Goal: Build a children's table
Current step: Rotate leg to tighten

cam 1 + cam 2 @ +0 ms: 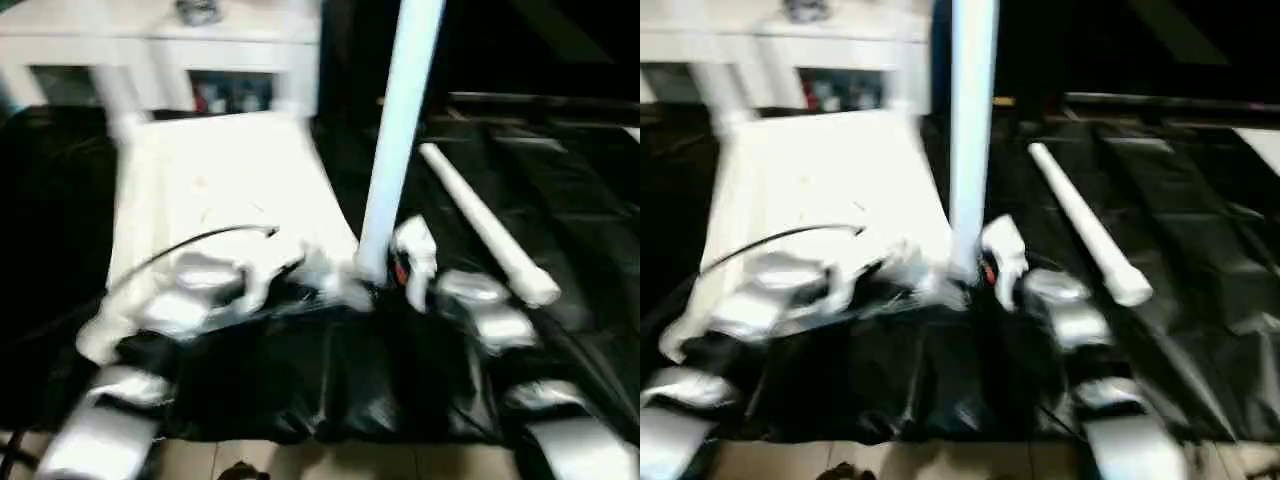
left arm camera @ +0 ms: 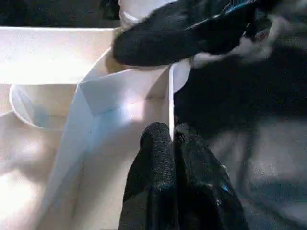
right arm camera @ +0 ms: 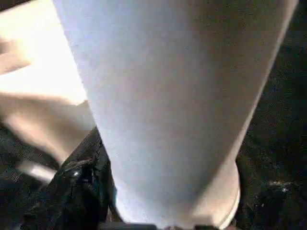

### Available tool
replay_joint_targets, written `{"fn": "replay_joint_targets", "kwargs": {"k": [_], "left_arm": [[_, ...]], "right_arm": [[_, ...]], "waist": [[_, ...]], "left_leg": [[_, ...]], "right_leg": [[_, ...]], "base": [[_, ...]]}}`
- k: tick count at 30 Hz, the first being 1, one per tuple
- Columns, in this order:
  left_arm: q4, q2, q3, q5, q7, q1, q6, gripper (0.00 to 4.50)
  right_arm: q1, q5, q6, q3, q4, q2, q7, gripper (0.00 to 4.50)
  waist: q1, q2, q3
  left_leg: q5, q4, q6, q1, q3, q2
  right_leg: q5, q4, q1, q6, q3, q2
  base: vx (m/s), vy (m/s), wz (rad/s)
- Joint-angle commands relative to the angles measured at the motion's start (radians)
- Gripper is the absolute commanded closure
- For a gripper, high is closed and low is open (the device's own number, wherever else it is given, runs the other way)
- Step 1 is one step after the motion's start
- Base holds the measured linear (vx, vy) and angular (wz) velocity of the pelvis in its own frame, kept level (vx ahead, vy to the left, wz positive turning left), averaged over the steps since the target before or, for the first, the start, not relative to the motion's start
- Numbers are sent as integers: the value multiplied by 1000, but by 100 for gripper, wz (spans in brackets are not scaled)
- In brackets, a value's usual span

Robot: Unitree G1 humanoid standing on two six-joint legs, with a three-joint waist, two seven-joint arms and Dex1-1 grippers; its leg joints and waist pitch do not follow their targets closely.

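The white tabletop point(image 1: 220, 180) lies underside up on a black sheet. One white leg point(image 1: 400, 120) stands upright at its near right corner. My right gripper point(image 1: 378, 272) is at that leg's base, one black finger point(image 3: 81, 187) pressed against the leg's side point(image 3: 182, 96). My left gripper point(image 2: 173, 139) is just left of that corner, its fingers together on the tabletop's thin rim, beside an open round socket point(image 2: 33, 108). A second leg point(image 1: 480, 220) lies loose on the sheet to the right. Another white post point(image 1: 112, 85) rises at the far left corner.
A white cabinet point(image 1: 160, 45) stands behind the tabletop. The black sheet point(image 1: 570, 190) covers the ground to the right and in front. A black cable point(image 1: 190, 245) arcs over the tabletop above my left forearm. Pale floor point(image 1: 300, 460) shows at the near edge.
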Motion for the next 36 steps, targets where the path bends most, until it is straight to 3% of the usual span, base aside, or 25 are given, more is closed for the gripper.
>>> {"fn": "replay_joint_targets", "kwargs": {"k": [1, 2, 3, 6, 9, 12, 17, 20, 25, 30, 36], "left_arm": [[-8, -88, -3, -35, 50, -41, -8, 450], [-4, -100, -11, -34, 60, -46, -12, 450], [-3, -101, -15, -34, 56, -46, -18, 450], [-14, -96, -19, -34, 39, -37, -30, 450], [-39, -75, -20, -36, 5, -19, -41, 450], [-57, -47, -21, -52, -54, -6, -71, 450], [-97, 9, -23, -90, -177, 12, -79, 450], [-112, 53, -33, -101, -271, 24, -104, 450], [-96, 108, -44, -99, -366, 28, -134, 450], [-98, 139, -58, -102, -420, 31, -142, 450], [-86, 153, -63, -105, -463, 24, -155, 450]], "right_arm": [[-19, -16, 19, 38, 53, 78, -72, 173], [-26, -25, -11, 44, 57, 97, -80, 173], [-28, -27, -31, 46, 54, 104, -77, 118], [-29, -8, -62, 25, 40, 114, -58, 101], [-33, -19, -104, 30, 41, 82, -29, 69], [-26, 19, -97, 28, 21, 41, 104, 48], [4, 26, -80, 78, -25, -49, 340, 4], [17, 7, -76, 114, -40, -103, 456, 4], [36, 10, -63, 167, -85, -165, 664, 4], [34, 10, -56, 190, -99, -183, 736, 49], [28, 17, -42, 200, -107, -185, 764, 95]], "waist": [[-3, -7, -63], [-1, -8, -64], [-1, -7, -65], [1, -6, -69], [1, -6, -70], [2, -6, -69], [9, -4, -72], [13, -6, -71], [24, -4, -68], [31, -3, -68], [36, -2, -69]], "left_leg": [[-283, -70, -8, 15, -23, 27], [-282, -69, -2, 17, -22, 28], [-274, -68, 6, 14, -21, 28], [-242, -67, 23, 10, -18, 29], [-232, -66, 31, 10, -18, 29], [-230, -64, 53, 6, -17, 30], [-193, -59, 76, 5, -13, 34], [-204, -59, 74, 4, -13, 33], [-232, -61, 66, 11, -13, 38], [-255, -64, 42, 15, -14, 40], [-244, -65, 36, 14, -15, 40]], "right_leg": [[-418, -99, 38, -154, 51, -67], [-402, -99, 38, -155, 52, -67], [-372, -97, 39, -160, 53, -67], [-274, -85, 43, -186, 54, -63], [-242, -81, 45, -200, 53, -64], [-223, -79, 50, -212, 53, -63], [-147, -66, 51, -242, 51, -59], [-174, -69, 53, -243, 50, -61], [-214, -72, 46, -236, 52, -61], [-232, -72, 43, -239, 54, -63], [-216, -69, 45, -240, 54, -64]], "base": [[0, 0, 0], [0, 0, 0], [0, 0, 0], [0, 0, 0], [0, 0, 0], [0, 0, 0], [0, 0, 0], [0, 0, 0], [0, 0, 0], [0, 0, 0], [0, 0, 0]]}}
